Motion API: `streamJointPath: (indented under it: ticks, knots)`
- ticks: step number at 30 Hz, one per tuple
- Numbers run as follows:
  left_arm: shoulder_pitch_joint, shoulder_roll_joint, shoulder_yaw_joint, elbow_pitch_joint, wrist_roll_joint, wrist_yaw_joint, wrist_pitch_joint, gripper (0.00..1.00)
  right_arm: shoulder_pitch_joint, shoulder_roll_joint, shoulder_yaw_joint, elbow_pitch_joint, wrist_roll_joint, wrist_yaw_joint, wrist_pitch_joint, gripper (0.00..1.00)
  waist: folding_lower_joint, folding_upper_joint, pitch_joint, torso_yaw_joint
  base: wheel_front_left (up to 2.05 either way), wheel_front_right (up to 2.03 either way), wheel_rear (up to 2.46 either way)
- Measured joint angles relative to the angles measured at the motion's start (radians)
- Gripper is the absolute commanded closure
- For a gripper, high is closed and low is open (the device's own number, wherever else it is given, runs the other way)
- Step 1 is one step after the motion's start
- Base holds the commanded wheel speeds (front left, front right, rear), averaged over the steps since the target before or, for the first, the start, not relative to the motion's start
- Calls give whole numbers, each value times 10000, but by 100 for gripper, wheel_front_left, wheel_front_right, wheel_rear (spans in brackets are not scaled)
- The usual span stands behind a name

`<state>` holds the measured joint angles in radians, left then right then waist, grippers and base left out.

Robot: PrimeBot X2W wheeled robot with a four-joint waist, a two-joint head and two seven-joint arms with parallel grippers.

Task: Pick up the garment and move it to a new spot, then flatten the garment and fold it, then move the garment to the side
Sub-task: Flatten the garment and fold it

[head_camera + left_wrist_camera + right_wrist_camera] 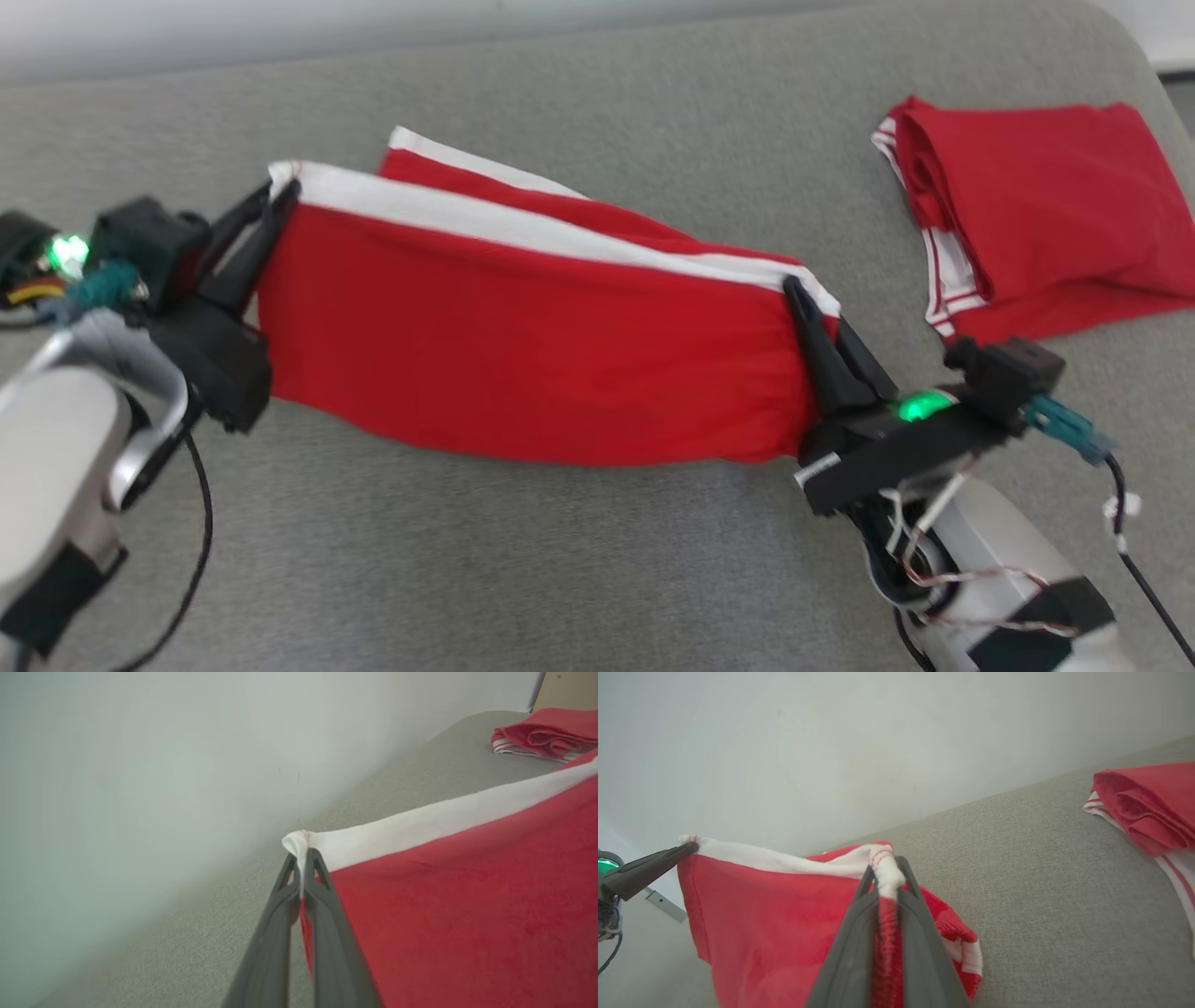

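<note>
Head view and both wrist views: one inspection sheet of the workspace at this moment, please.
Surface: grey fabric-covered top, smooth where bare.
Job's things: red garment with a white band, held stretched by two corners of that band; whether its lower edge touches the top cannot be told.
Clutter: second red garment, folded, lying at the far right, apart from the held one.
Claws: left claw shut on one corner; right claw shut on the other.
Cables: black cable looping at the head view's lower left; thin wires loose behind the right claw; both off the cloth.
Surroundings: pale wall behind the top.
</note>
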<state>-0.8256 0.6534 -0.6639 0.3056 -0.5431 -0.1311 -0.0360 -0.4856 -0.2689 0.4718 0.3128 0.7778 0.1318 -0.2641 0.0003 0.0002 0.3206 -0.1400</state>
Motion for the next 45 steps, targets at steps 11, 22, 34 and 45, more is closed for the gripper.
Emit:
streamJointPath:
  ticks: [11,22,34,45]
  knots:
    - [-2876,408,-2840,2125,-1244,-2,196,100,-1176,874,40,1039,-339,0,0,100,-1,0,947,-910,0,0,0]
    - [-4672,359,-4717,3728,-2104,-2,-385,100,-1844,1392,328,1616,-673,0,0,100,-2,0,1593,-1448,0,0,0]
    - [-4994,-311,-5680,5313,-3012,-4,-1802,0,-2144,1622,-46,2197,-1158,0,0,0,-3,-1,1461,-1468,0,0,0]
    - [-3988,-203,-4236,4711,-3659,127,-2238,0,-582,1254,-2015,88,-2861,0,0,0,-5,-1,442,-1129,0,0,0]
